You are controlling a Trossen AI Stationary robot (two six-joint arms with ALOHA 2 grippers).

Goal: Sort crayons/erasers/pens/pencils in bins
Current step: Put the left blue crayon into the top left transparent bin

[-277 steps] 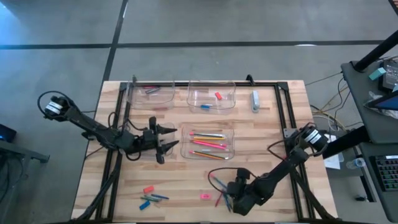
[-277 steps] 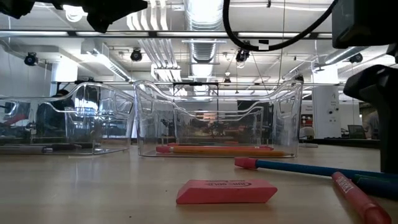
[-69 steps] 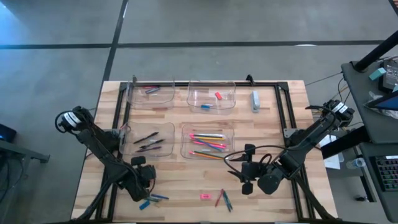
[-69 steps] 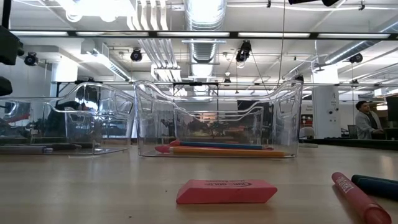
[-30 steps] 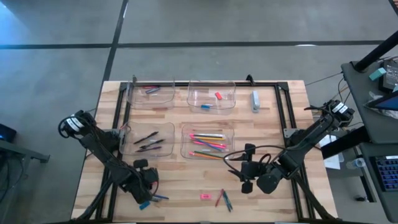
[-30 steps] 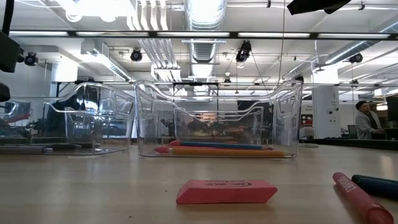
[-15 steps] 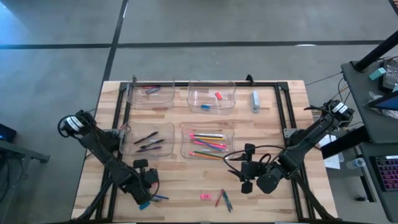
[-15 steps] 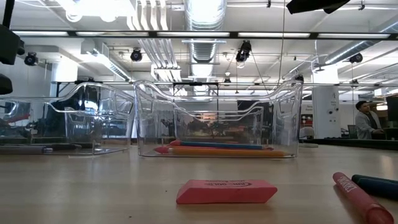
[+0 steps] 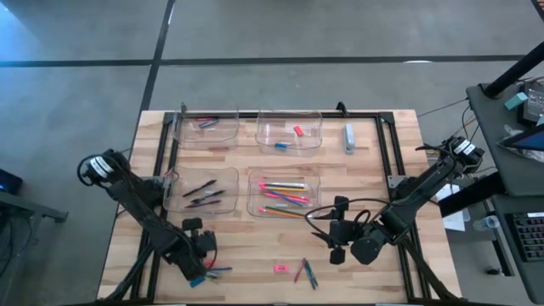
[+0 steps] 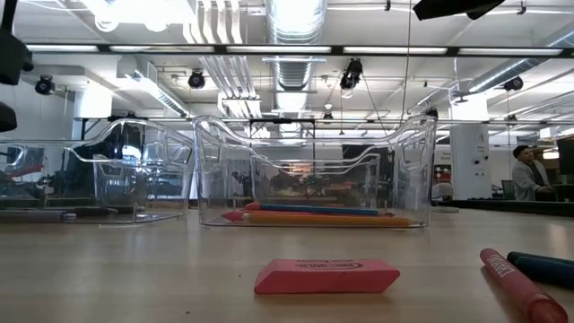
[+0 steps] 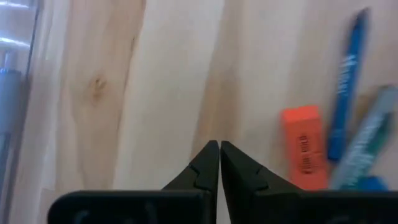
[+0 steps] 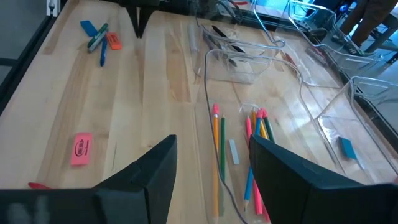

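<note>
My left gripper [image 11: 219, 145] is shut with nothing between its fingers, over bare wood at the table's near left [image 9: 199, 257]. Beside it lie an orange-red eraser [image 11: 303, 147], a blue crayon [image 11: 346, 87] and a teal crayon [image 11: 368, 144]. My right gripper [image 12: 214, 171] stands open above the table's near middle [image 9: 334, 230], holding nothing. A pink eraser [image 9: 280, 269] lies flat on the wood, with a red crayon [image 10: 513, 281] and blue crayons [image 9: 309, 274] to its right. Pencils [image 9: 283, 194] lie in one clear bin, pens [image 9: 202, 192] in the bin to its left.
Two more clear bins stand along the far edge: one [image 9: 206, 127] holds a few sticks, the other [image 9: 289, 132] a red and a blue eraser. A pale blue-grey oblong [image 9: 348, 138] lies to their right. A black cable [image 9: 319, 212] loops by my right gripper.
My left arm has come down at the table's near left. The erasers, crayons and bins lie as they did.
</note>
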